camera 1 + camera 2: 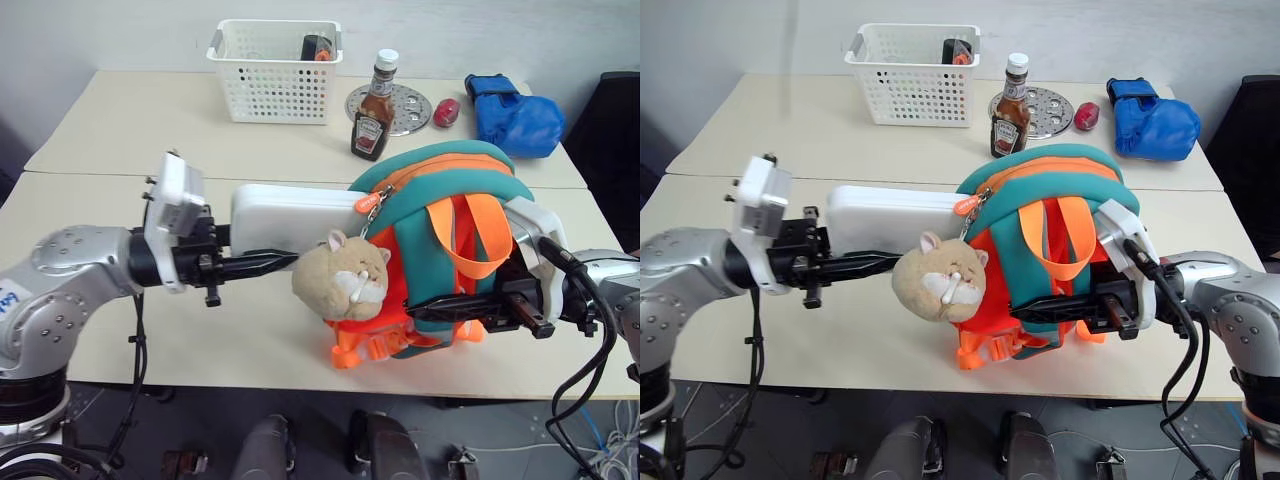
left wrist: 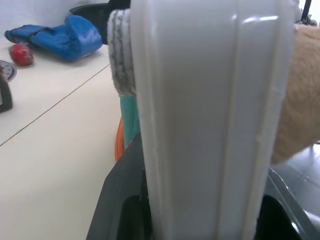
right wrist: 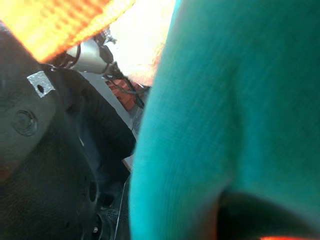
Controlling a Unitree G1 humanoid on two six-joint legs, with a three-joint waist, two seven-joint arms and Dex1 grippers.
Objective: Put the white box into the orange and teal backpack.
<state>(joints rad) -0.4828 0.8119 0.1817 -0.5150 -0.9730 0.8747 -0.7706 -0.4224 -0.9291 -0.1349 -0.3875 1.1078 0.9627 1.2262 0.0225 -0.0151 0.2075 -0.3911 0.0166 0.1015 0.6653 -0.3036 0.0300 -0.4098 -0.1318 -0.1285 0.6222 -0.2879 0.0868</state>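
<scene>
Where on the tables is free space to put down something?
Free: the far table left of the white basket, and the near table left of the backpack. Crowded: the far right, with ketchup bottle, metal disc and blue bundle.

Between the left gripper's (image 1: 285,262) black fingers, the white box (image 1: 295,215) looks smooth, glossy plastic; beyond it, the backpack (image 1: 450,210) is soft matt cloth, its hamster charm (image 1: 342,276) plush.
</scene>
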